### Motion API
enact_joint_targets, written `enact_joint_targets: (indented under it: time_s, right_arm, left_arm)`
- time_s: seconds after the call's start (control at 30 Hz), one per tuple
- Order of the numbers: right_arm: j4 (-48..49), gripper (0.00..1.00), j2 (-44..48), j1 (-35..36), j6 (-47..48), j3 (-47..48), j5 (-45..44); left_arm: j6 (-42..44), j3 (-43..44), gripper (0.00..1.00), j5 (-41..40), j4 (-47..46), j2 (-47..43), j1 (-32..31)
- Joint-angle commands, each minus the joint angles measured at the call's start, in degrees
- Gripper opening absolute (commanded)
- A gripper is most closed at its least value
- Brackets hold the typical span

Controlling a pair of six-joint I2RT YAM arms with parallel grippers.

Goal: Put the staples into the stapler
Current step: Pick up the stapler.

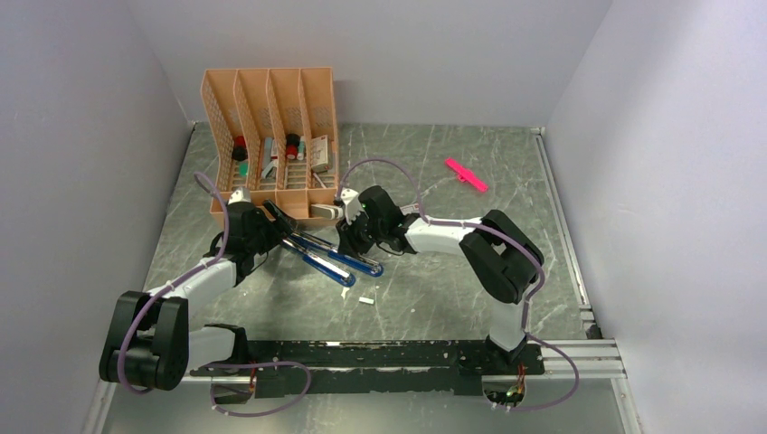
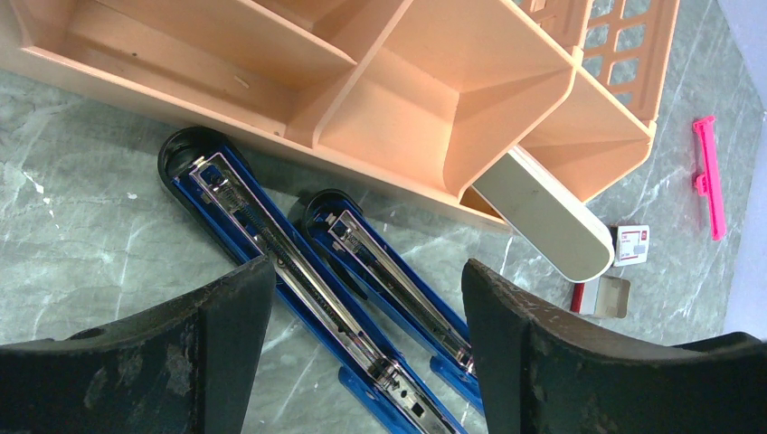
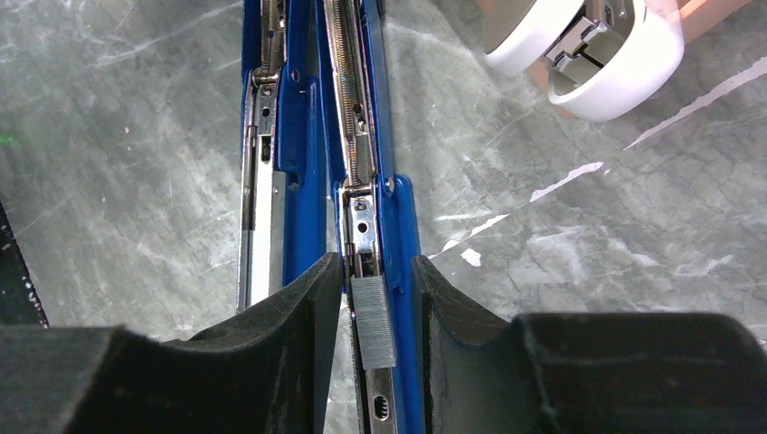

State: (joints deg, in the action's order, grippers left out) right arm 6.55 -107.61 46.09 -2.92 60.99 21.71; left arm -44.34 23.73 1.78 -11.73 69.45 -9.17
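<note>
Marbled grey desk (image 1: 434, 298), pale walls (image 1: 81, 136). Orange rack (image 1: 271, 99) upper left, pens (image 1: 240, 149) inside. Left hand (image 2: 366, 271) apart; right hand (image 3: 375, 267) straddling staples (image 3: 374, 321), grip unclear.

orange organizer (image 1: 271, 90) at table (image 1: 506, 163) rear, markers (image 1: 292, 143) inside; pink stick (image 1: 466, 174) lying well right.
</note>
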Motion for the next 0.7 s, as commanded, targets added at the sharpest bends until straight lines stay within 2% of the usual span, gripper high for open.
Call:
enact_joint_targets:
  time_s: [0.0,0.33,0.67]
  right_arm:
    - [1.60,0.37,1.69,0.09,0.11,-0.39,-1.14]
    - [1.33,0.24,1.18,0.06,0.02,-0.17,-0.80]
    - [2.72,0.16,2.42,0.06,-0.20,-1.23,-1.01]
  left_arm:
    - [0.40,-0.14,0.80,1.42,-2.34,0.25,-0.32]
    - [0.40,-0.24,0.80,1.38,-2.34,0.24,-0.32]
    - [0.48,-0.25,0.80,1.34,-2.25,0.15,-0.32]
